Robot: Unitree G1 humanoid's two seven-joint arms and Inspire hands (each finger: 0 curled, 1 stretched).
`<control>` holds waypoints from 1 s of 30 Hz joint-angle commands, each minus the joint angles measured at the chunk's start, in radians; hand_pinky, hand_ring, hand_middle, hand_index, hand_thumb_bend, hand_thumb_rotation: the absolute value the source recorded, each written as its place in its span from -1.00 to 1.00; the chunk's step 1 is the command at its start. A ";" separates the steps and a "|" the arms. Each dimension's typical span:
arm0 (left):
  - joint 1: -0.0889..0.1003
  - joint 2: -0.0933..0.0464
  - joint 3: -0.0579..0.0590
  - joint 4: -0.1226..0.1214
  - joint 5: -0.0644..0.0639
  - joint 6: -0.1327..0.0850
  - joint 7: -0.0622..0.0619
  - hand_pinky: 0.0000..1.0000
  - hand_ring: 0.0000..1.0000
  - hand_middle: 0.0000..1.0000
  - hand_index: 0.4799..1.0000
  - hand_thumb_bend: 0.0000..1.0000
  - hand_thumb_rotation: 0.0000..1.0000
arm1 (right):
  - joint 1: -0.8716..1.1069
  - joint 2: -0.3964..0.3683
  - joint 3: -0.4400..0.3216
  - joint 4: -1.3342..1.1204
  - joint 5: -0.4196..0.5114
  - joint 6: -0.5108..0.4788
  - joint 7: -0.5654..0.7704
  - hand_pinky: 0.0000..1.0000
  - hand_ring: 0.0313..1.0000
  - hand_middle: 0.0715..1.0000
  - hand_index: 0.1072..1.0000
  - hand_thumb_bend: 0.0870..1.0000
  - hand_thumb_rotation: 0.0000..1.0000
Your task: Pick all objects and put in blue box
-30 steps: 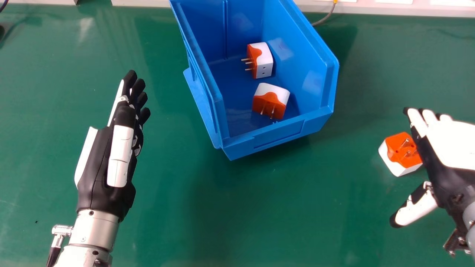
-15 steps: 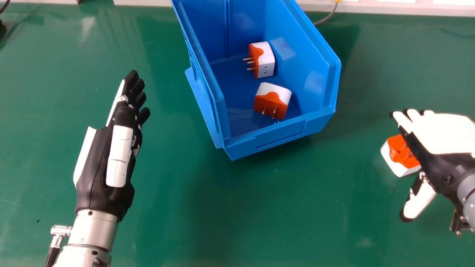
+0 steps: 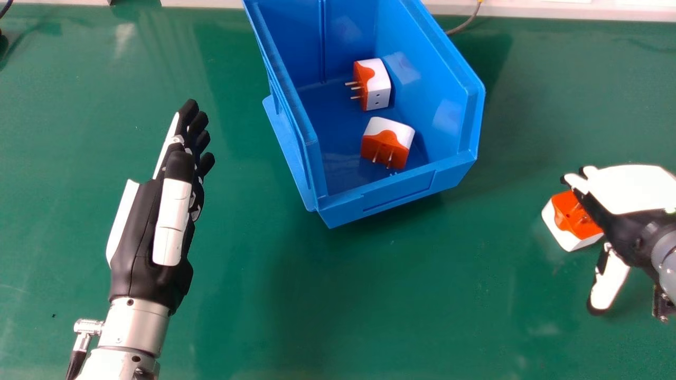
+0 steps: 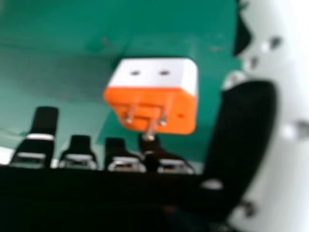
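Reaching out straight and parted from the thumb, the fingers of the right hand (image 3: 628, 190) were open, at the right of the head view. Between them and the thumb, as seen in that view, lay the loose adapter (image 3: 573, 214) on the table (image 3: 369, 316), partly hidden by the hand. In the right hand view, its orange face had prongs aimed toward the fingers, and its white side bore two holes. Contact with the fingers: could not tell.

Left of this adapter, well apart from it, sat the blue box (image 3: 398, 195). Contents: two adapters, white and orange, lying apart from each other on the box floor. The far adapter (image 3: 372, 84) was near the right wall, prongs facing left. The near adapter (image 3: 388, 142) lay closer to the low front wall, prongs toward that wall.

Left of the box, apart from it, was the left hand (image 3: 142, 237), holding nothing, with fingers straight and pointing toward the table's far side. Behind the box, a cable (image 3: 465, 25) ran to the pale ledge (image 3: 211, 3) along the far edge of the table.
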 commanded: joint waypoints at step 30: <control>-0.005 -0.001 0.010 0.003 -0.016 -0.025 -0.008 0.99 1.00 1.00 0.92 0.73 0.91 | -0.215 -0.103 0.234 0.242 -0.015 0.006 -0.154 0.49 0.99 1.00 0.87 0.47 -1.00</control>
